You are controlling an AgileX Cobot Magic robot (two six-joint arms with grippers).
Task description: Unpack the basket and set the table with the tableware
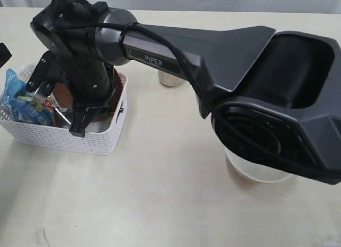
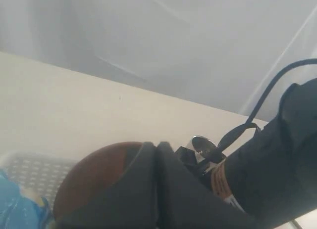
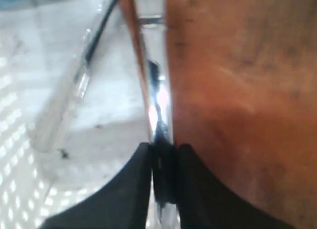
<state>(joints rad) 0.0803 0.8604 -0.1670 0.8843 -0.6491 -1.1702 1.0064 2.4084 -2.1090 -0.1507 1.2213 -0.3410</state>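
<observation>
The white basket stands at the left of the table. My right gripper reaches across and down into it. In the right wrist view the right gripper is shut on a slim steel utensil; whether it is the knife or the fork I cannot tell. The utensil lies against the brown plate, which stands on edge. My left gripper is shut and holds nothing, high above the table. The steel cup and the bowl stand on the table, partly hidden by the arm.
A blue snack bag fills the basket's left end. Another thin utensil lies on the basket floor. The right arm's long black body spans the middle of the table.
</observation>
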